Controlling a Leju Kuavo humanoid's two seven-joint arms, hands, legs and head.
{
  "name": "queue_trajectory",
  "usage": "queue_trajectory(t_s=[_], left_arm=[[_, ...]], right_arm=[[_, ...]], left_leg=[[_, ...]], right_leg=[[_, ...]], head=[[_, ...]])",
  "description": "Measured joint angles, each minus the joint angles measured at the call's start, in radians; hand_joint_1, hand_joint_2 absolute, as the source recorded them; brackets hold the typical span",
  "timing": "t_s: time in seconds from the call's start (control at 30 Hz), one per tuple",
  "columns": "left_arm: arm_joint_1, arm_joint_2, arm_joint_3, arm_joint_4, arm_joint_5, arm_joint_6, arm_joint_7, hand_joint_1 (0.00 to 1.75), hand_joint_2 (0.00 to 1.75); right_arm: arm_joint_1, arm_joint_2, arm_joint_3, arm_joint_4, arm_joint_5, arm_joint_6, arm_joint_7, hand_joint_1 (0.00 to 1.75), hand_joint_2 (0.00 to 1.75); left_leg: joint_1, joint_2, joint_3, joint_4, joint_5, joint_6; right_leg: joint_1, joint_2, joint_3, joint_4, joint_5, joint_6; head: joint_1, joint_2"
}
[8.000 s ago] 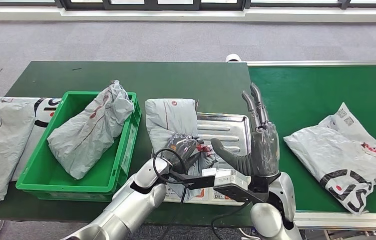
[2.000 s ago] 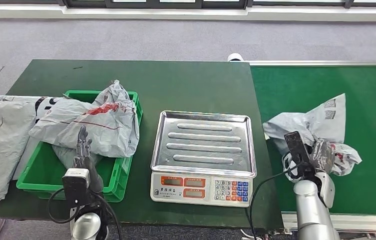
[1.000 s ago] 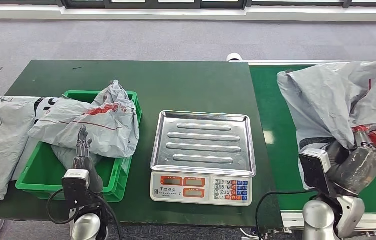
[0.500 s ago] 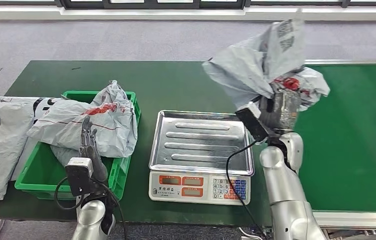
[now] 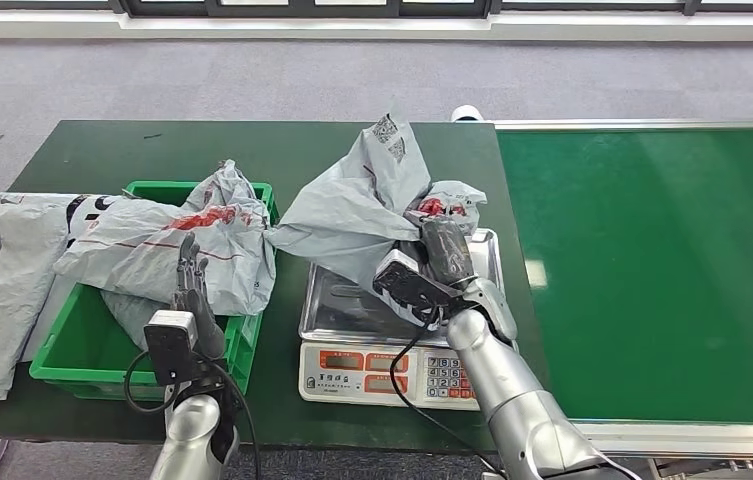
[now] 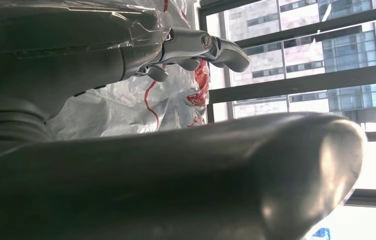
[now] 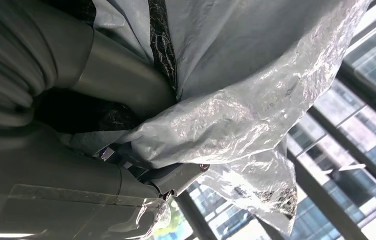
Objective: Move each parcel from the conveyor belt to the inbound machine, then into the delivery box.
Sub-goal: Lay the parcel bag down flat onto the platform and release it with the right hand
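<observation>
Parcel, bunched in the right hand's fingers, hung directly over the scale; left hand stood open.

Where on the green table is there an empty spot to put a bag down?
The bare patch is the far strip of the table, behind the green crate and the scale. The conveyor belt on the right lies bare too. It is crowded in the crate, piled with grey bags, and over the scale, where the right hand holds a parcel.
</observation>
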Motion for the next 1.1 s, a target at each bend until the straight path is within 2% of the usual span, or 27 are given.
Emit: queue_trajectory(t_s=[0.13, 0.27, 0.3, 0.43, 0.57, 0.7, 0.83, 0.97, 1.1], left_arm=[[0.0, 0.002, -0.003, 0.006, 0.002, 0.006, 0.0, 0.0, 0.0], [0.001, 0.006, -0.006, 0.007, 0.008, 0.007, 0.0, 0.0, 0.0], [0.001, 0.007, -0.006, 0.007, 0.01, 0.007, 0.001, 0.0, 0.0], [0.001, 0.012, -0.006, 0.006, 0.01, 0.008, 0.001, 0.0, 0.0], [0.007, 0.019, -0.007, 0.003, 0.02, 0.005, 0.006, 0.0, 0.0], [0.019, 0.025, -0.007, -0.006, 0.042, -0.009, 0.016, 0.0, 0.0], [0.024, 0.027, -0.007, -0.015, 0.049, -0.013, 0.019, 0.0, 0.0], [0.038, 0.026, -0.007, -0.037, 0.027, 0.019, 0.037, 0.0, 0.0], [0.063, 0.024, -0.013, -0.085, -0.031, 0.136, 0.014, 0.0, 0.0]], right_arm=[[0.0, 0.008, 0.03, 0.016, -0.004, 0.032, 0.005, 1.64, 1.75], [0.002, 0.009, 0.075, 0.026, 0.003, 0.039, 0.055, 0.0, 1.75], [0.003, 0.008, 0.085, 0.03, 0.0, 0.039, 0.065, 0.0, 1.75], [0.011, -0.007, 0.109, 0.043, -0.036, 0.022, 0.078, 0.0, 0.0], [0.053, -0.044, 0.113, 0.016, -0.117, 0.039, 0.036, 0.0, 0.0], [0.156, -0.094, 0.112, -0.145, -0.232, 0.159, -0.008, 0.0, 0.0], [0.22, -0.127, 0.112, -0.268, -0.252, 0.194, -0.006, 0.0, 1.75], [0.306, -0.15, 0.111, -0.426, -0.302, 0.224, -0.023, 0.0, 1.75], [0.416, -0.175, 0.109, -0.64, -0.342, 0.271, -0.036, 0.0, 1.75]], left_leg=[[0.0, 0.0, 0.0, 0.0, 0.0, 0.0], [0.0, 0.0, 0.0, 0.0, 0.0, 0.0], [0.0, 0.0, 0.0, 0.0, 0.0, 0.0], [0.0, 0.0, 0.0, 0.0, 0.0, 0.0], [0.0, 0.0, 0.0, 0.0, 0.0, 0.0], [0.0, -0.001, -0.001, 0.0, -0.001, 0.0], [0.0, -0.001, -0.002, 0.0, -0.001, 0.0], [0.0, -0.001, -0.002, 0.0, -0.001, 0.0], [0.0, -0.001, -0.002, 0.0, -0.002, 0.0]], right_leg=[[0.0, 0.0, 0.0, 0.0, 0.0, 0.0], [0.0, 0.0, -0.001, 0.0, 0.0, 0.0], [0.0, 0.0, -0.001, 0.0, 0.0, 0.0], [0.0, 0.0, -0.001, 0.0, 0.0, 0.0], [0.0, 0.0, -0.001, 0.0, 0.0, 0.0], [0.0, -0.001, -0.002, -0.001, 0.0, 0.0], [0.0, -0.001, -0.002, -0.001, 0.0, 0.0], [0.0, -0.001, -0.003, -0.001, 0.0, 0.0], [0.0, -0.001, -0.003, -0.001, 0.0, 0.0]], head=[[0.0, 0.0], [0.0, 0.0], [0.0, 0.0], [0.0, 0.0], [0.0, 0.0], [0.0, 0.0], [0.0, 0.0], [0.0, 0.0], [0.0, 0.0]])
